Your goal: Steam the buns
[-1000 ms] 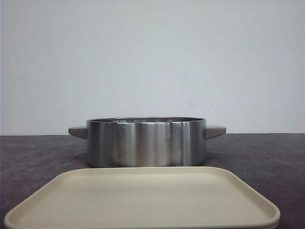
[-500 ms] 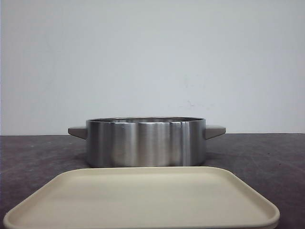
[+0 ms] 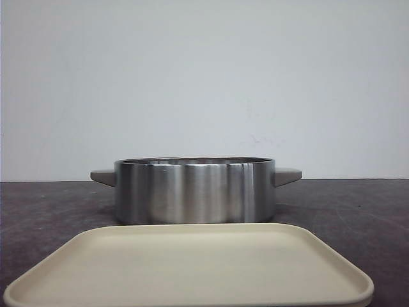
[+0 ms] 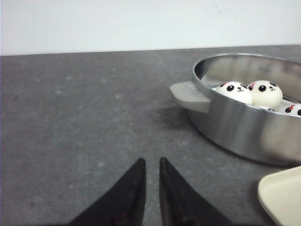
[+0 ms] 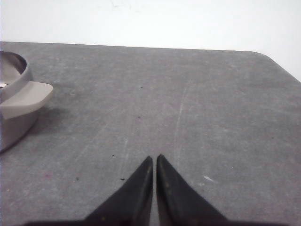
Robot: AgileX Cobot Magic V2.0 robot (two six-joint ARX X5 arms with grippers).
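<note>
Front view: steel pot point(image 3: 195, 190) behind cream tray point(image 3: 192, 268), tray bare, no arm in sight. Loading step judged done; next move likely needs lid or steaming cue, none visible.

Left wrist view: left gripper point(image 4: 150, 165) nearly closed, holding nothing, above dark table point(image 4: 84, 108). Buns point(image 4: 251, 92) inside pot, glossy white, panda faces; two clear, perhaps more at edge.

Right wrist view: right gripper point(image 5: 154, 161) closed, empty, beside pot handle point(image 5: 26, 98).
</note>
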